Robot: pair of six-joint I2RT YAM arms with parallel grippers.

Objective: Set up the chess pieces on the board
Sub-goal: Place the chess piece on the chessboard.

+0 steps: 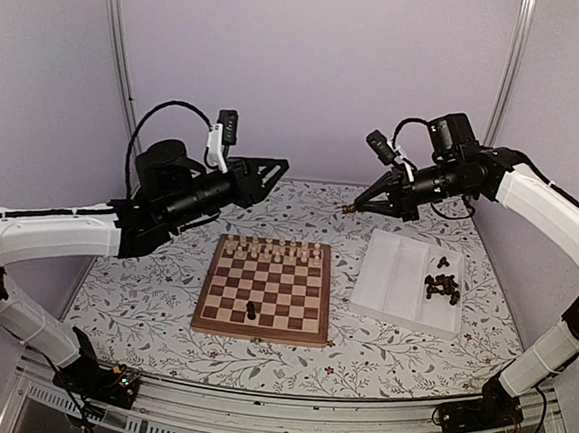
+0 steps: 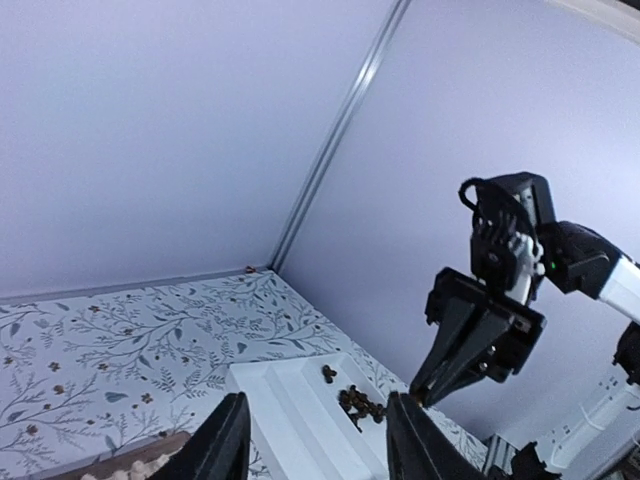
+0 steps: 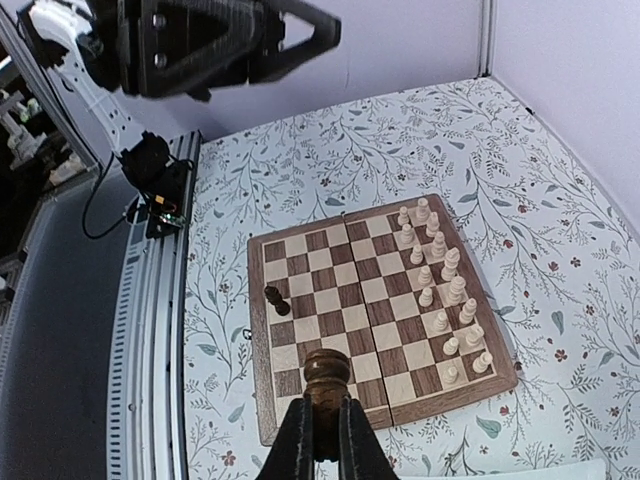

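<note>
Dark brown wooden chess piece (image 3: pixel 327 372) clamped tight in the right fingers (image 3: pixel 300 445), held high at one o'clock of the square wooden chessboard (image 1: pixel 273 294), presumably for placing; left fingers (image 2: pixel 222 445) half open, empty, hovering aside.

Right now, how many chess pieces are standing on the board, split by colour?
Pale cream pieces: 16, in two rows along one edge of the board
Dark piece: 1
Total: 17
Not counted: the held dark piece, gripped above the board.
</note>
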